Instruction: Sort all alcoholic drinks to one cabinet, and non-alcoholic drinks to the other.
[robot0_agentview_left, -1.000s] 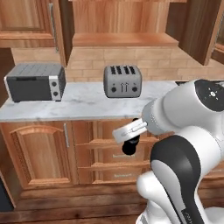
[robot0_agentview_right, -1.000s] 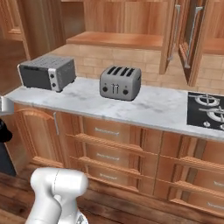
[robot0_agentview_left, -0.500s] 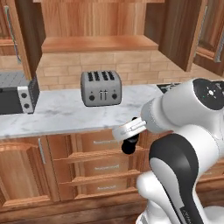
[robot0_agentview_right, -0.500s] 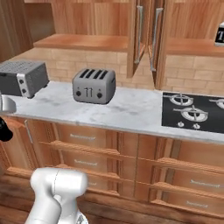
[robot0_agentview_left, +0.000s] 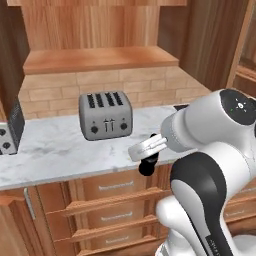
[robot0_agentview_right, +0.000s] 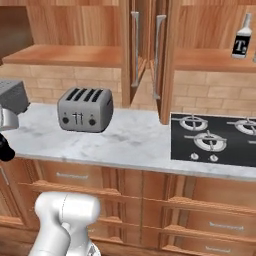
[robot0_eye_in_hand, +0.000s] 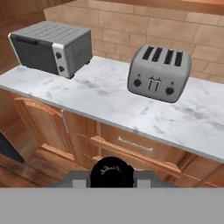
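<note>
Since 1 second ago both base views have been shifted rightward. A black bottle is clamped by the fingers; a "T" bottle is seen on the cabinet shelf, a toaster oven in the hand view.

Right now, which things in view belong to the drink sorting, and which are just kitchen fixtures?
Belong to the job:
- small black bottle, held in the claw
- "T" bottle on the open cabinet's shelf
- cabinet doors

Just there:
- toaster
- toaster oven
- stove
- drawers
</note>
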